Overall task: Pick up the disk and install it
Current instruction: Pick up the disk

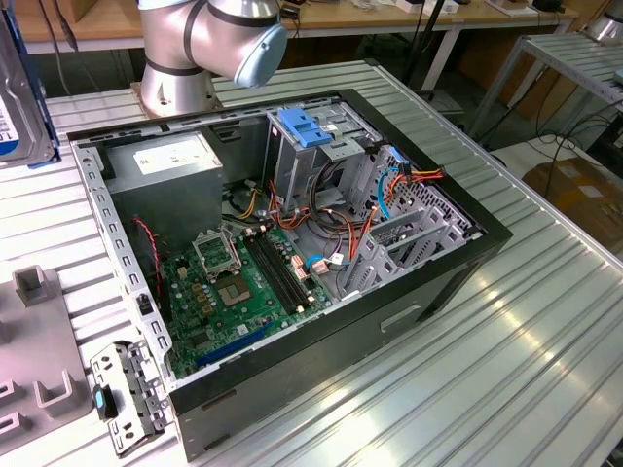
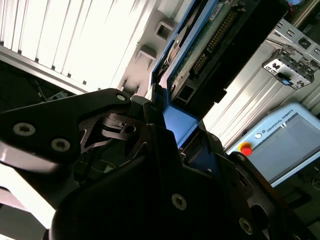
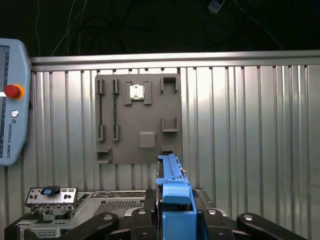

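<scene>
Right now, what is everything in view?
flat silver-grey metal disk in blue plastic carrier: one, silver-grey, clamped in the pincer
open metal computer case: one, black, on the ribbed table
circuit board: one, green, inside the case
plastic latch: one, blue, atop the drive cage
moulded fixture tray: one, grey, on the table
teach pendant: one, pale grey, near the tray
arm: one, silver
pincer: one, black, shut on the disk

I can read very little from my end. In both wrist views the teach pendant (image 3: pixel 10 100) (image 2: pixel 285 145) carries one short line of lettering on its pale bezel. In the exterior view, the white sticker (image 1: pixel 167 156) on the power-supply box (image 1: pixel 185 195) has print too small to read. So does the white-and-blue label (image 1: pixel 6 131) on the disk (image 1: pixel 19 88).
</scene>
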Motion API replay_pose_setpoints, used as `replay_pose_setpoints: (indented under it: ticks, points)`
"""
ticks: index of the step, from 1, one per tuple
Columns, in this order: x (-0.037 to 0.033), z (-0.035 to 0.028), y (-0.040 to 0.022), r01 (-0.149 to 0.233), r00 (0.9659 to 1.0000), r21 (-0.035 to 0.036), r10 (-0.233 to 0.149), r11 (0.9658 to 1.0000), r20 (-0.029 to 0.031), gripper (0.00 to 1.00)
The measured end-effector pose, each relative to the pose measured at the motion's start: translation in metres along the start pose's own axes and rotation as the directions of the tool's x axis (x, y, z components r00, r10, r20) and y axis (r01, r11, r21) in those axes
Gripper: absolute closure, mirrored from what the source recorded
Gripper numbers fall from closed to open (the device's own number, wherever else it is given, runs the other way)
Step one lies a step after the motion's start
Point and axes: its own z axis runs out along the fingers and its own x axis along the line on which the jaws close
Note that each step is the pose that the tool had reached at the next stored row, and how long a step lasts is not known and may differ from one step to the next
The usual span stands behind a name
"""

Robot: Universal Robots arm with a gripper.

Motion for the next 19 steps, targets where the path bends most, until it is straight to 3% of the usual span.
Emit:
replay_pose_setpoints:
  ticks: [13, 19]
  points:
    - [-0.0006, 0.0000, -0.0277, 0.000, 1.0000, -0.0006, 0.000, 1.0000, 0.0000, 0.63]
    - [-0.0010, 0.0001, -0.0487, 0.000, 1.0000, -0.0010, 0.000, 1.0000, 0.0000, 0.63]
